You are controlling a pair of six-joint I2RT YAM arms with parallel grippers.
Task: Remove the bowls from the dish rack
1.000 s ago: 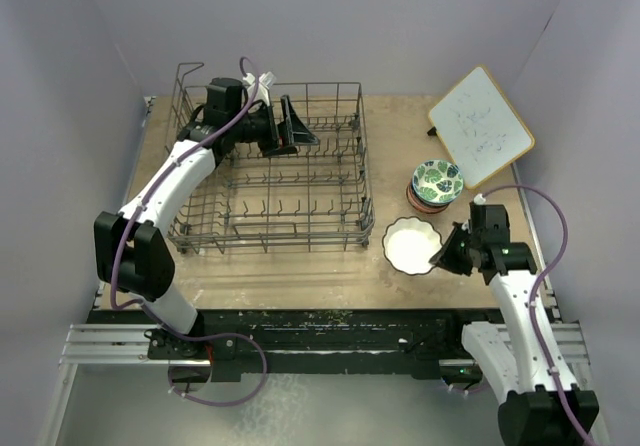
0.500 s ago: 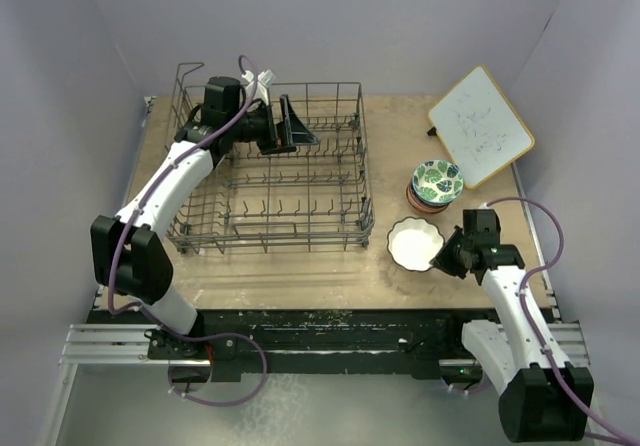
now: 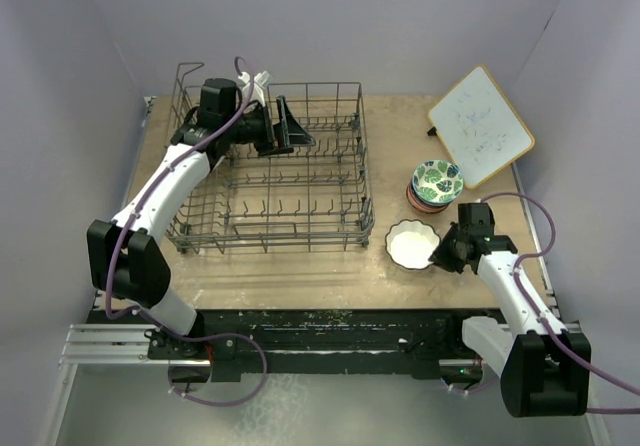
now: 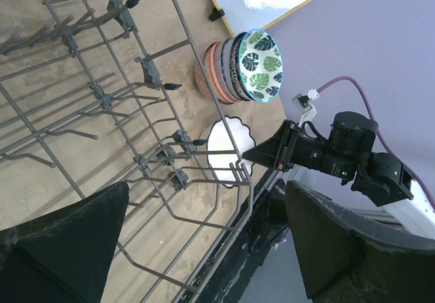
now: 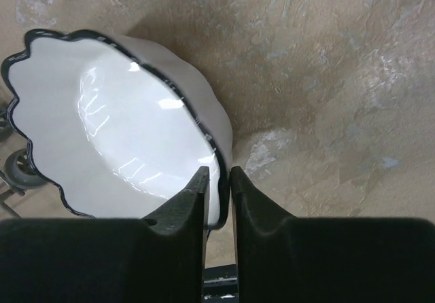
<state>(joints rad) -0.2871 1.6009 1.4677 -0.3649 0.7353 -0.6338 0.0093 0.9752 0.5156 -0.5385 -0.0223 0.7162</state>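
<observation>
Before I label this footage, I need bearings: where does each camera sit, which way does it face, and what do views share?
Top external: above and behind the arm bases, looking down on the table, dish rack and stacked bowls; left arm and right arm show.
Left wrist: over the rack, facing the stacked bowls; its open left gripper frames the view, right arm beyond.
Right wrist: low over the table, facing the white bowl; the right gripper is opening around its rim.
Shared: all three show the white bowl.
</observation>
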